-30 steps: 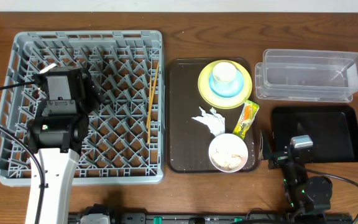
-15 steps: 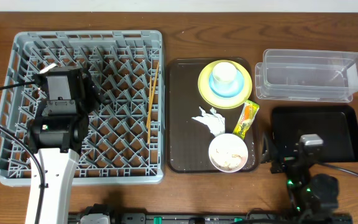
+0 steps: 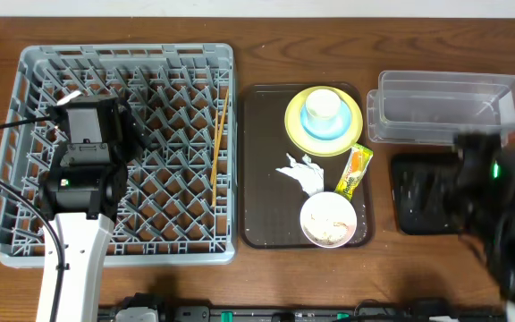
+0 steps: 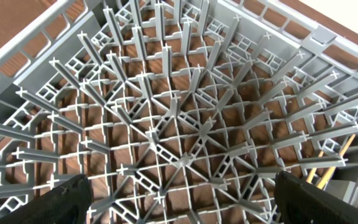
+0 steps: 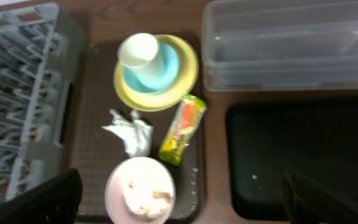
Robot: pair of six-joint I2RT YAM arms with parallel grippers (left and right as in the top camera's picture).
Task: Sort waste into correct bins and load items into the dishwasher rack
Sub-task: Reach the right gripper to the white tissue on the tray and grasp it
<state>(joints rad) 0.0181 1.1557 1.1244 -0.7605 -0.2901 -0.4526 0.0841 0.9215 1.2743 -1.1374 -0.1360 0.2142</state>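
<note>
My left gripper hangs open and empty over the grey dishwasher rack; its fingers stand wide apart above the pegs. Chopsticks lie in the rack's right side. On the brown tray are a yellow plate under a blue dish and a white cup, a tissue, a green-and-orange wrapper, and a white bowl with food scraps. My right gripper is open, and its blurred arm is above the black tray.
The clear tub stands behind the black tray at the right. Bare wooden table runs along the front edge, and a narrow strip separates the rack from the brown tray.
My right arm has swung up from the table's front edge to over the black tray, blurred with motion. The left arm and all objects have not moved.
</note>
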